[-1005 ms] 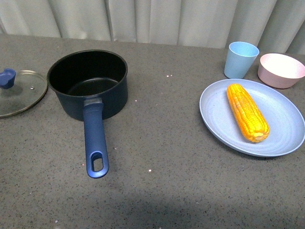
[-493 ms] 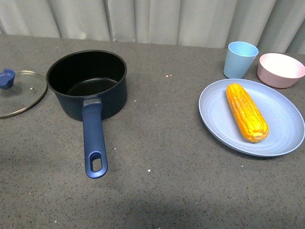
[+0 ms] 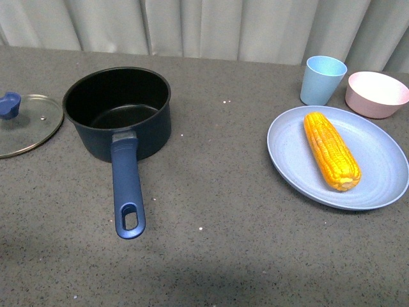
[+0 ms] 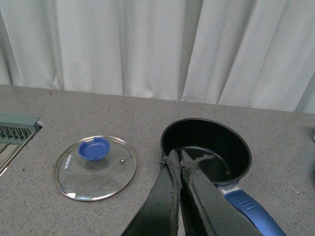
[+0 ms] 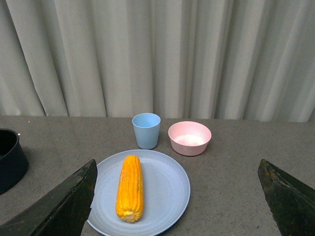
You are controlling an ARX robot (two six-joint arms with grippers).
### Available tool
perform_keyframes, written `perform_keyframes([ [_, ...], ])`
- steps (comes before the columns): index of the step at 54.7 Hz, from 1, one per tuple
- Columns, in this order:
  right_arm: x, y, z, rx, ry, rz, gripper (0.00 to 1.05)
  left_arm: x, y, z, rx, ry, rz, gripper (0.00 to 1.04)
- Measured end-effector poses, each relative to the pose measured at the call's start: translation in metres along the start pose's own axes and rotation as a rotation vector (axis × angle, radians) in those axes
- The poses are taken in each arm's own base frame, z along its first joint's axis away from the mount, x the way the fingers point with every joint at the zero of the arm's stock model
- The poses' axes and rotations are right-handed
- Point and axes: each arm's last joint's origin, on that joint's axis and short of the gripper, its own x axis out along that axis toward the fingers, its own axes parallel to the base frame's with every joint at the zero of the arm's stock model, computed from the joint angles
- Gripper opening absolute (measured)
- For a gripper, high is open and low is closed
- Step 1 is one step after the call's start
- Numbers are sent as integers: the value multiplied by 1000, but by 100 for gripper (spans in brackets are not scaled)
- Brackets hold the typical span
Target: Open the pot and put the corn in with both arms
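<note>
With the lid lying beside the pot, our left claw is hanging pinched together, empty. We are aiming our wide-spread right claw at the corn.

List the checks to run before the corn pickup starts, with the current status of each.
1. The glass lid is off the saucepan: ok, it lies on the table beside it.
2. The saucepan is empty inside: ok.
3. The corn cob is free to grasp: ok, alone on the blue plate.
4. The right claw is open: ok, spread wide, empty.
5. The left claw is empty: ok, shut on nothing.
</note>
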Motion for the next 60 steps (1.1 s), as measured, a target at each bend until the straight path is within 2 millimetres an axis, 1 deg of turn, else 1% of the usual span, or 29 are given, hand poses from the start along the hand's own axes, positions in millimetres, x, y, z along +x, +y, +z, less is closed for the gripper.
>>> perform_keyframes([
  [8, 0, 0, 0, 0, 0, 0, 96, -8, 0, 0, 0, 0, 0, 4],
  [27, 0, 0, 0, 0, 0, 0, 96, -23, 0, 8, 0, -25, 0, 4],
  [60, 0, 0, 0, 0, 0, 0, 96, -41, 0, 10, 0, -36, 0, 4],
])
